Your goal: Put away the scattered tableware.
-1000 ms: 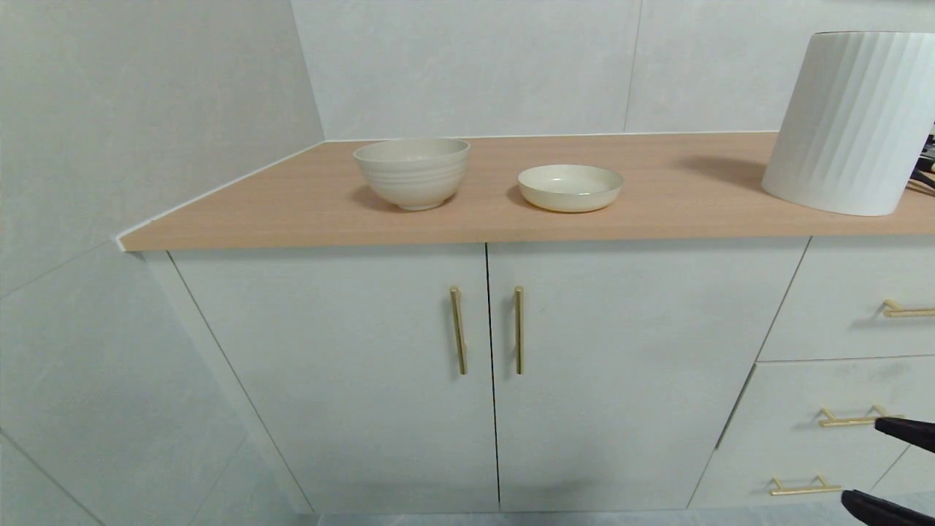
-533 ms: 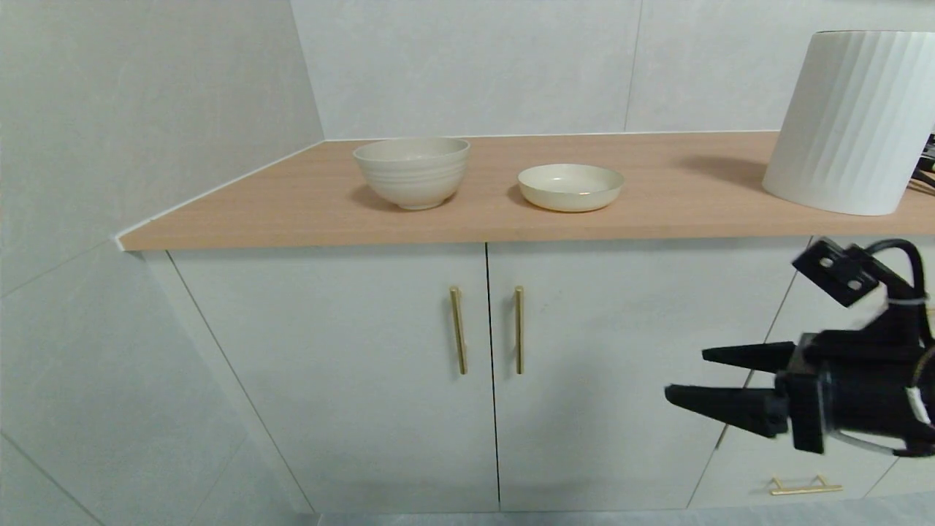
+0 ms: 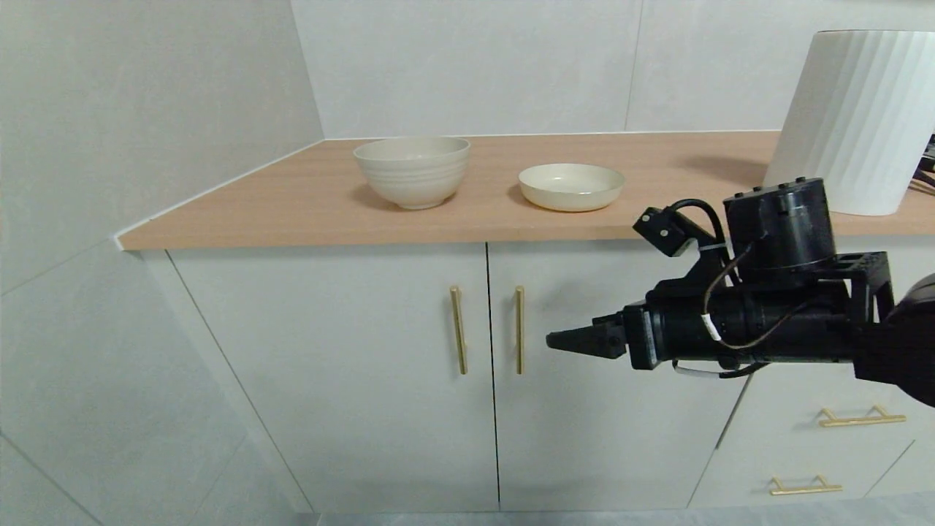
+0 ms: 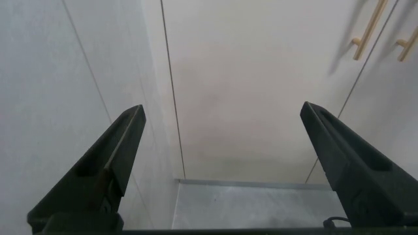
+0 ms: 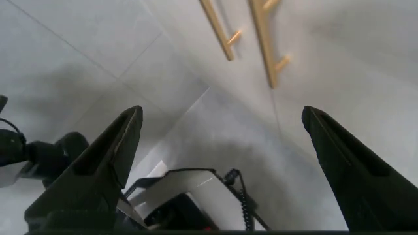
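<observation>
Here's a wood-toned countertop (image 3: 657, 197) running into a corner of pale tiled walls (image 3: 146, 109). Beneath it are white cabinet doors (image 3: 350, 380) with two upright gold handles (image 3: 458, 330) side by side, and drawers (image 3: 840, 321) off to the right. On the counter's left a deep cream bowl (image 3: 412, 172) with ribbed sides sits upright. Right of it, apart, lies a shallow cream dish (image 3: 571, 187), glossy inside. Far right stands a tall white ribbed container (image 3: 855, 120). The right gripper (image 3: 562, 340) (image 5: 221, 112) hangs level before the right door, tips pointing left toward the handles, fingers spread wide. The left gripper (image 4: 222, 108), facing the cabinet front near the floor (image 4: 248, 209), is spread wide too.
</observation>
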{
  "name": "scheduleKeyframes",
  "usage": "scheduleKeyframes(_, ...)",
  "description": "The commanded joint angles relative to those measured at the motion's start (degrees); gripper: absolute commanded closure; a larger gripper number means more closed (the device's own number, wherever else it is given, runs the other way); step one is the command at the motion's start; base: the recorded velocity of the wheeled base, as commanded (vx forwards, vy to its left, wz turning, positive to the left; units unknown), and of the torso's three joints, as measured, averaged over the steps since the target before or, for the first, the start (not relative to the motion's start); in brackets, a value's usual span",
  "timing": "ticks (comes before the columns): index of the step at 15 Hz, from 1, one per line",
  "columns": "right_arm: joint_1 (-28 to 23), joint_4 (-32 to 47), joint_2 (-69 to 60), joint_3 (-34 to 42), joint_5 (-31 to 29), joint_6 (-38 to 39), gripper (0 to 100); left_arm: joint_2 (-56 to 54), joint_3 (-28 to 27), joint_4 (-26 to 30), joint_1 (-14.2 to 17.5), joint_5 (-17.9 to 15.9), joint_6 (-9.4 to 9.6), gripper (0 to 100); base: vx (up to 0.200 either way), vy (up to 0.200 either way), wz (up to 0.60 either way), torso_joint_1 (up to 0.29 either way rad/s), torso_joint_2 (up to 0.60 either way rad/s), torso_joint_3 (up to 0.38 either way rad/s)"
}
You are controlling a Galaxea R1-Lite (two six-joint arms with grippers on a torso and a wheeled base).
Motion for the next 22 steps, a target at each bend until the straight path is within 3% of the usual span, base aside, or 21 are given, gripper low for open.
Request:
scheduleKeyframes(1,1.45,-2.01,7.21,-3.47,-0.12,1.02,0,0.00,0.00,-0.02,0.01,0.03,-0.02,0,0.000,0.000,0.00,0.000,0.00,0.000)
scheduleKeyframes(4,1.71,-14.67,13.36,-2.06,-2.58,4.45,0,0.00,0.00,-0.02,0.01,0.03,-0.02,0,0.000,0.000,0.00,0.000,0.00,0.000)
scheduleKeyframes(5,1.71,-14.67,13.36,-2.06,-2.58,4.45,0,0.00,0.00,-0.02,0.01,0.03,-0.02,0,0.000,0.000,0.00,0.000,0.00,0.000)
scheduleKeyframes(6,1.71,-22.22,15.12,-0.57,-3.11,8.49,0,0.00,0.00,-0.02,0.01,0.03,-0.02,0,0.000,0.000,0.00,0.000,0.00,0.000)
scheduleKeyframes(22,6.10,-36.11,22.15,-0.30,-4.51,13.41,0,0.00,0.00,-0.02,0.01,0.03,-0.02,0,0.000,0.000,0.00,0.000,0.00,0.000)
